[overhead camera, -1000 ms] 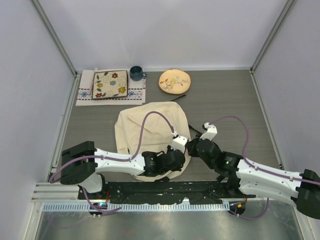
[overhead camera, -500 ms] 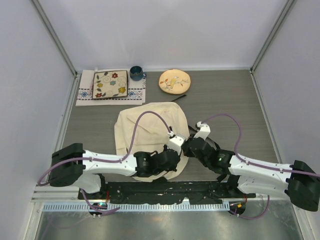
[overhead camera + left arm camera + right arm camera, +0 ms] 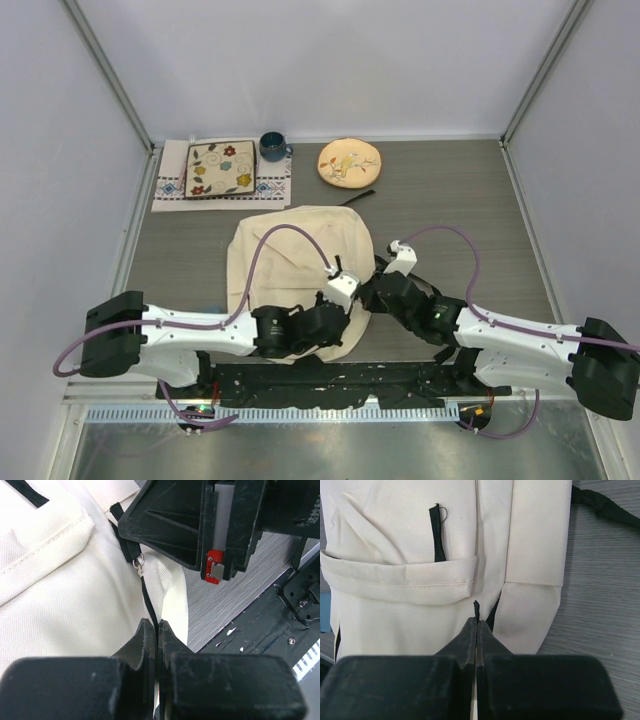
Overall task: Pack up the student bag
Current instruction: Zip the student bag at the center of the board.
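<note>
Left wrist view shows the left fingers [image 3: 145,640] clenched on a black zipper cord [image 3: 146,596], which runs straight ahead of them to a small metal ring at the seam of the student bag [image 3: 60,580]. In the right wrist view the right fingers [image 3: 467,635] are pinched shut on a short black tab [image 3: 476,605] at the bag's edge, with the cream cloth spread ahead of them and to their left.

From above, the bag [image 3: 290,250] is seen lying flat on the table [image 3: 450,200], its long axis running away from both pairs of fingers toward the far side. Both grips sit just beside each other at the bag's near right corner, so neither arm is nearer.

A pull on the cord is judged to be the coming move, the tab being held as an anchor. Bare table is offered to the right of the fingers. The table's near edge lies close behind them, and a round plate [image 3: 349,161] stands well beyond the bag.
</note>
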Motion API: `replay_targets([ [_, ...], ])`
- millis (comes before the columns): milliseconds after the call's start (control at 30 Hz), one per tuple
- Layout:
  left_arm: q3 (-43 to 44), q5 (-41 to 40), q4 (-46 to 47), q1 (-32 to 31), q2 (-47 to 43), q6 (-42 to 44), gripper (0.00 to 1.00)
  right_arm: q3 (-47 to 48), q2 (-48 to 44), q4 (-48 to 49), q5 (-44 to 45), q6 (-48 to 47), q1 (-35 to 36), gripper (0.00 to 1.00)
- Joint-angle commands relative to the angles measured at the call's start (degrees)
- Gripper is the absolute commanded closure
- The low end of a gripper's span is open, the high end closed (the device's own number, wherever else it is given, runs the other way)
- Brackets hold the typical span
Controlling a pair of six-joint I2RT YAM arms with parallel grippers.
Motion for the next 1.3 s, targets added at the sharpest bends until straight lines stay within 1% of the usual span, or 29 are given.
replay_targets([
  [0,-0.9,2.2,-1.2,-2.4,-5.6,-0.7,1.00,1.2,0.4,-0.3,8.8,-1.2,-3.1,0.99],
  [167,-2.2,0.8,-2.2,-2.4,-6.9,-1.3,1.00,1.1,-1.4,0.8,6.5,-1.7,-3.3,0.99],
  [367,-4.0,1.2,-4.2,-2.4,-7.5,-3.1,1.00,0.5,-5.0,-0.8,7.4,-1.0,-3.4,0.99],
  [500,-6.3,1.2,-3.3,-2.4,-9.0,-4.0,1.00,0.2,-5.1,-0.9,6.5,-0.8,-3.6,0.99],
  [700,-8.0,0.7,-1.9,-2.4,-13.2,-2.4,1.00,-0.2,-4.9,-0.9,6.8,-0.2,-3.7,0.99],
  [833,-9.5,-0.3,-0.1,-2.4,-15.6,-1.3,1.00,-0.2,-4.9,1.0,4.9,-1.1,-3.7,0.99],
  [900,-9.9,-1.1,1.0,-2.4,-15.6,-0.6,1.00,-0.8,-5.3,2.3,2.2,-1.2,-3.7,0.99],
  [967,-10.4,-1.9,1.8,-2.4,-14.7,-0.3,1.00,-1.6,-6.0,3.6,-0.5,-0.8,-3.7,0.99],
  [1067,-10.7,-1.5,4.1,-2.4,-11.0,-0.8,1.00,-2.9,-6.5,4.4,-3.0,-0.4,-3.7,0.99],
  [1167,-11.8,3.4,10.2,-2.4,-5.3,-2.4,1.00,-4.9,-8.0,4.2,-5.4,0.6,-3.5,0.99],
  [1200,-12.2,6.5,13.9,-2.5,-3.3,-3.8,1.00,-6.3,-8.4,4.2,-6.4,1.0,-3.4,0.99],
  [1267,-12.7,8.7,17.0,-2.7,2.9,-5.1,1.00,-7.7,-9.1,1.4,-6.3,2.5,-3.1,0.99],
])
